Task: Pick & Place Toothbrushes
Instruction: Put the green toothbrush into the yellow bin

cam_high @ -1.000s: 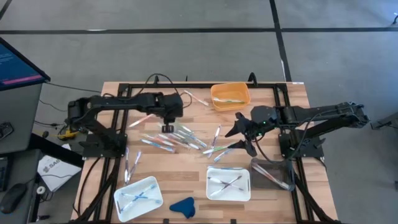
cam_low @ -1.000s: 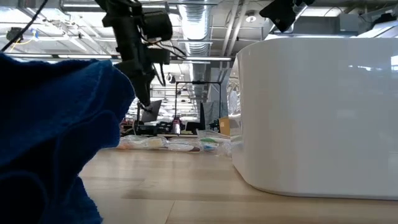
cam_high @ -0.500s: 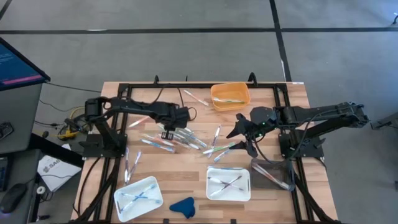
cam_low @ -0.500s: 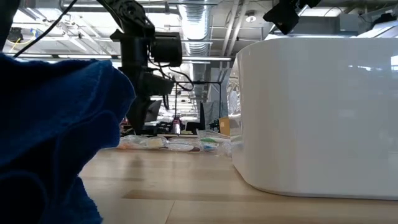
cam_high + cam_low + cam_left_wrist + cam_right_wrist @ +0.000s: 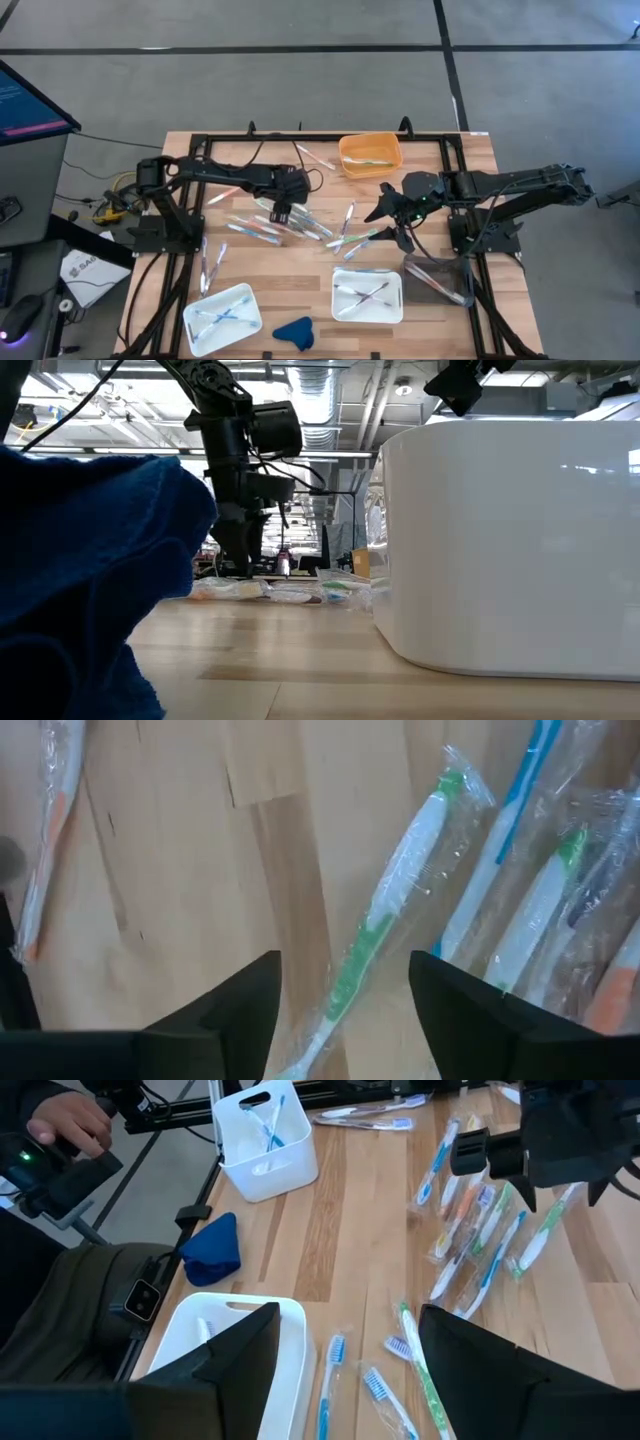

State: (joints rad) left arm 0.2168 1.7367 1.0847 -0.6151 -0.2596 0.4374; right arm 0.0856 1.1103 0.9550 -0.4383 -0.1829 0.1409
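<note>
Several wrapped toothbrushes [image 5: 300, 224] lie flat and scattered on the wooden table's middle. My left gripper [image 5: 282, 212] hangs low over the pile's left part, fingers pointing down and open. In the left wrist view a green-and-white toothbrush [image 5: 392, 900] lies on the wood between the two fingers, with others [image 5: 545, 890] beside it. I see no contact. My right gripper [image 5: 388, 215] stands open right of the pile, holding nothing. More toothbrushes lie in two white trays [image 5: 222, 320] [image 5: 367, 295] near the front edge.
An orange bin [image 5: 370, 154] sits at the far edge and a clear container [image 5: 440, 280] at the right front. A blue cloth [image 5: 293, 331] lies between the trays at the front. A person's hand [image 5: 62, 1120] shows beyond the table. Bare wood lies in front of the pile.
My left gripper has gone down toward the toothbrush pile and a little toward the table's right and near edge, its arm swinging with it. The toothbrushes have stayed where they were.
</note>
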